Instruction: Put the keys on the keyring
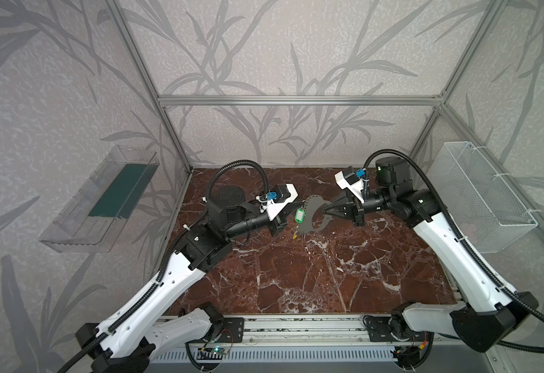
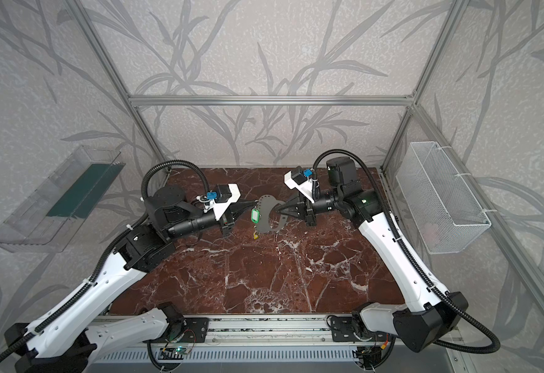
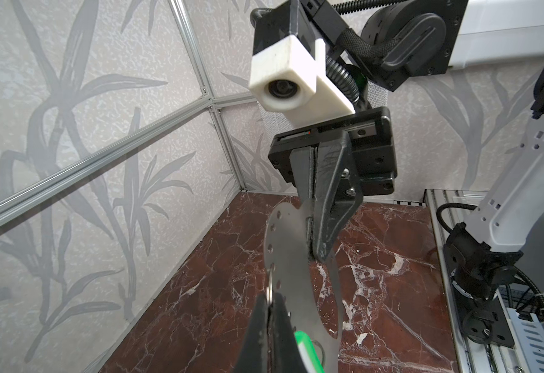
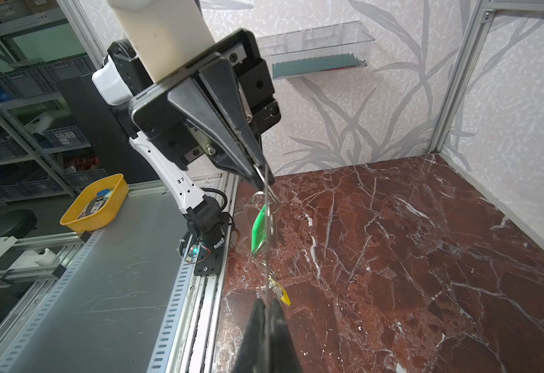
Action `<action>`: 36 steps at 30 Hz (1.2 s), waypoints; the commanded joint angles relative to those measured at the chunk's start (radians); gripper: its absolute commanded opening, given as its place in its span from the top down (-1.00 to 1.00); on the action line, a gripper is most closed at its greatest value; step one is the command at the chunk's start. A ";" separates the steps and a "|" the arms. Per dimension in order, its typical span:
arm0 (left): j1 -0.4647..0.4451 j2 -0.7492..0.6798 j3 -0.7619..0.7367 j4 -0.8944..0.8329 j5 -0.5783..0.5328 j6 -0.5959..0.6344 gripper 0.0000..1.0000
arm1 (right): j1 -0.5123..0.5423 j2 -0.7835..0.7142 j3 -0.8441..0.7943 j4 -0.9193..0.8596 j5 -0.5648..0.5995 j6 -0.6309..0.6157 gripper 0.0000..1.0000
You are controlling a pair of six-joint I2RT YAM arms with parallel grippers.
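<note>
Black fingers [image 4: 278, 339] of the right gripper [image 4: 265, 303] sit closest to the right wrist camera. They are pressed shut on the thin edge of the flat grey metal keyring [image 4: 266, 252], a round plate with a large oval cutout, seen here only as an edge-on line. Facing them, the left gripper [image 4: 261, 176] has its fingers closed on a small silvery wire ring [image 4: 259, 170] right at the plate's row of edge holes. Whether the wire ring passes through a hole I cannot tell.

From that ring hangs the key with the green oblong plastic tag [image 4: 259, 231], lying against the plate. The key with the yellow plastic tag [image 4: 282, 294] hangs at the plate's far end.

In both top views the keyring [image 1: 310, 228] [image 2: 264, 228] stands on edge over the red-brown marble surface [image 1: 296, 274], just below the centre of the frame between the two grippers. The right fingers clamp its right side and the left fingers meet its left side. The green tag [image 1: 300, 215] lies along the left edge, and the yellow tag [image 1: 295, 235] sits at the lower left corner.

Both metal key blades are too small to make out. The left fingertips reach out past the white wrist camera mount [image 1: 283, 202]. From the left wrist camera, the green tag [image 3: 306, 348] is partly cut off behind that gripper's own fingers [image 3: 257, 332].
</note>
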 commanded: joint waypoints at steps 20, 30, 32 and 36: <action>-0.019 -0.082 -0.109 0.255 0.046 0.142 1.00 | -0.015 0.091 0.105 -0.114 -0.108 0.081 1.00; -0.019 -0.122 -0.158 0.348 0.016 0.159 1.00 | -0.015 0.097 0.117 -0.120 -0.024 0.101 1.00; -0.021 -0.125 -0.161 0.339 -0.003 0.172 1.00 | -0.015 0.079 0.104 -0.089 -0.010 0.115 1.00; -0.021 -0.124 -0.160 0.333 -0.060 0.201 1.00 | -0.015 0.055 0.103 -0.075 0.014 0.117 1.00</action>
